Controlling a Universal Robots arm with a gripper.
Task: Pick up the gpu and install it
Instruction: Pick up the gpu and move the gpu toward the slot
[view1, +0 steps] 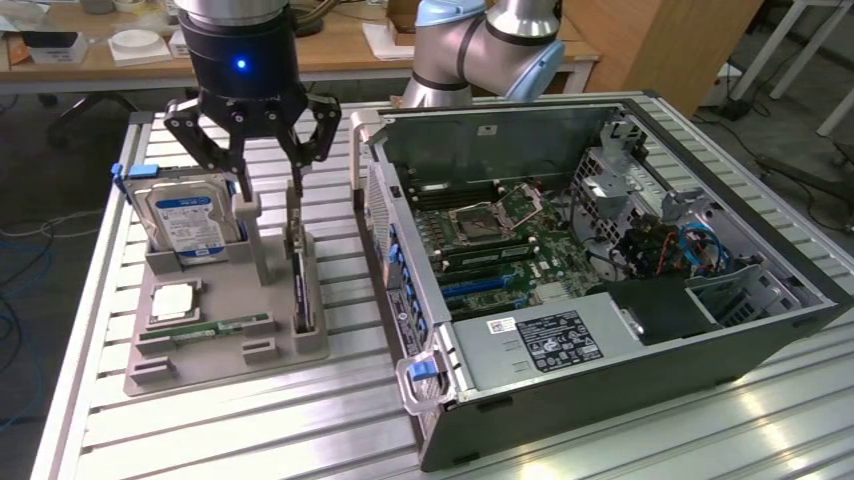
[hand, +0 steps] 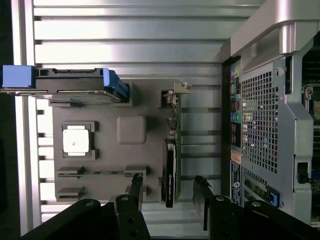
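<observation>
Gpu (hand: 170, 160): one, below one end effector (view1: 267, 192)

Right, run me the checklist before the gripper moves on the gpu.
1. Gripper open: ok.
2. Gpu lined up between its jaws, wrist view: ok.
3. Gpu standing on edge in the grey tray: ok.
4. Hard drive clear of the gripper: ok.
5. Computer case side open: ok.
6. Free slot on the motherboard: ok.
</observation>
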